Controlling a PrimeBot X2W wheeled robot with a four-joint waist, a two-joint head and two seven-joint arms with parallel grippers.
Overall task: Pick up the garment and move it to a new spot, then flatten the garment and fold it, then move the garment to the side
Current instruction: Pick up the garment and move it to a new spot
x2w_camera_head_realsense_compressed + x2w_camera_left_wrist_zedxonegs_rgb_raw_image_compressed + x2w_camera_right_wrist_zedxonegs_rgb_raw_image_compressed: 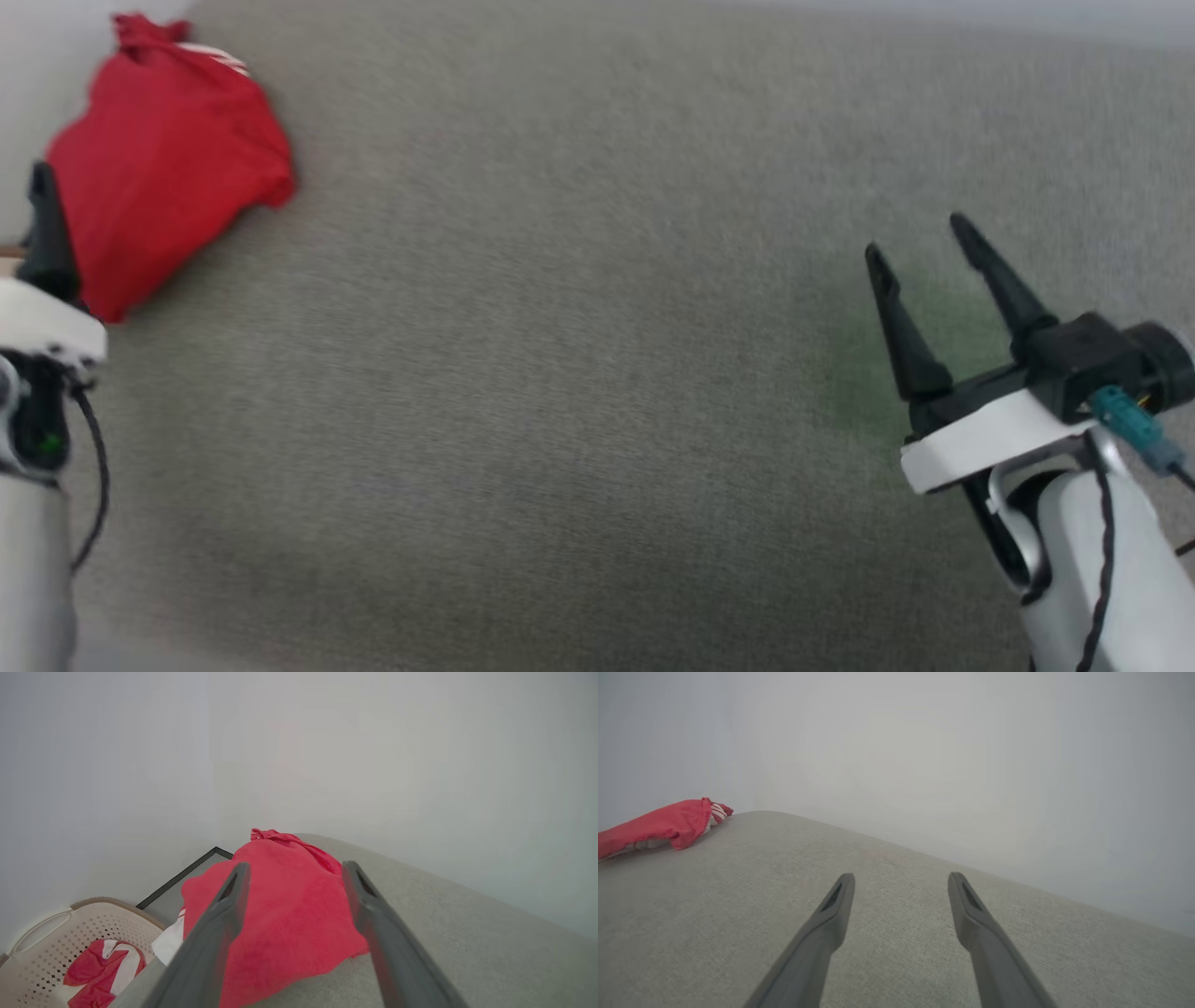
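Observation:
The garment [168,159] is a bright red bundle with a bit of white striping at its top, lying at the far left corner of the grey fabric surface [597,392]. My left gripper [294,870] is open just short of it, and the garment [294,924] shows between its two fingers, apart from them. In the head view one dark finger of the left gripper [42,219] rises at the left edge beside the bundle. My right gripper [915,235] hovers open and empty over the right side of the surface, far from the garment [658,823].
In the left wrist view a beige perforated basket [103,901] stands below the surface's left edge, with another red and white cloth [105,966] inside. A pale wall runs behind the surface. A dark-framed panel [187,875] sits by the corner.

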